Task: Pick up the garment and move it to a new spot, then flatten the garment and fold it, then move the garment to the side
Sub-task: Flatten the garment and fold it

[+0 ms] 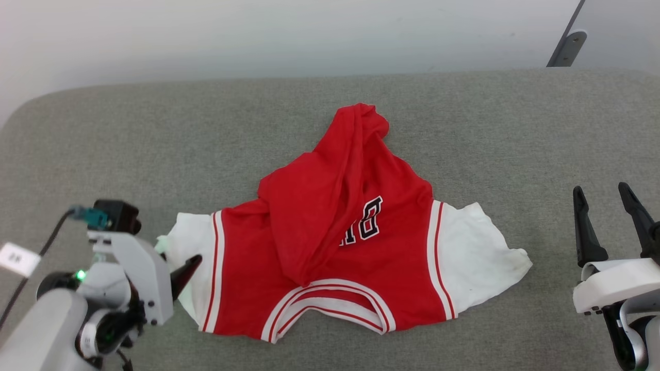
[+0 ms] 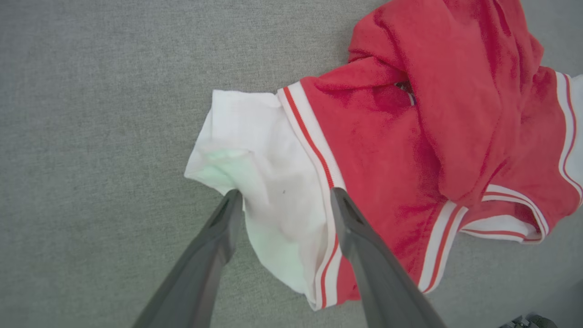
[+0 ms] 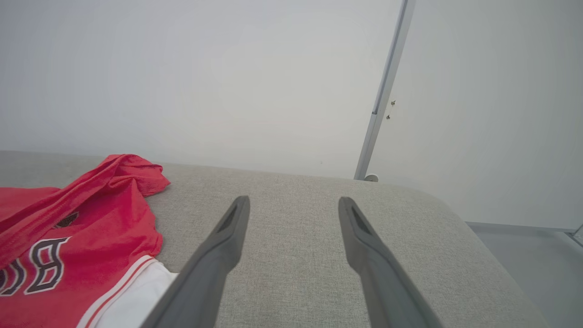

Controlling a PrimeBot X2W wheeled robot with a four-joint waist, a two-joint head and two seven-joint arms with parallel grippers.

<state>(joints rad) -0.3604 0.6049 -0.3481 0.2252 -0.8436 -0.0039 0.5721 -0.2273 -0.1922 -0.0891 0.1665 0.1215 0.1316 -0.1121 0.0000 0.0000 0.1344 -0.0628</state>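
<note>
Surface: a grey woven pad (image 1: 464, 129) with rounded corners, set before a pale wall (image 1: 258, 31).
Garment: the garment (image 1: 247, 268), a red jersey, lies near the middle of the pad, front upward, with its neck toward the robot.
Fold: the lower body is thrown back over the chest as a loose, crumpled flap that tapers to a bunched point on the far side.
Lettering: black-and-white lettering (image 1: 368, 221) shows at the flap's right edge; the rest is covered.
Collar: the collar (image 1: 330, 304), striped red and white, curves along the near edge of the garment.
Sleeves: 2 white sleeves spread to either side, the left sleeve (image 2: 255, 136) and the right sleeve (image 1: 474, 252), each joined to the red cloth by striped trim.
Left gripper: the left gripper (image 2: 286, 196) points down at the left sleeve with its 2 dark fingers spread wide, 1 tip at the sleeve's outer edge and 1 at the striped seam. No cloth is pinched; whether the tips touch the cloth cannot be told.
Right gripper: the right gripper (image 1: 600, 190) is over bare pad, fingers spread with nothing between them, well apart from the right sleeve.
Post: a grey metal post (image 3: 382, 91) stands beyond the pad's far right corner.
</note>
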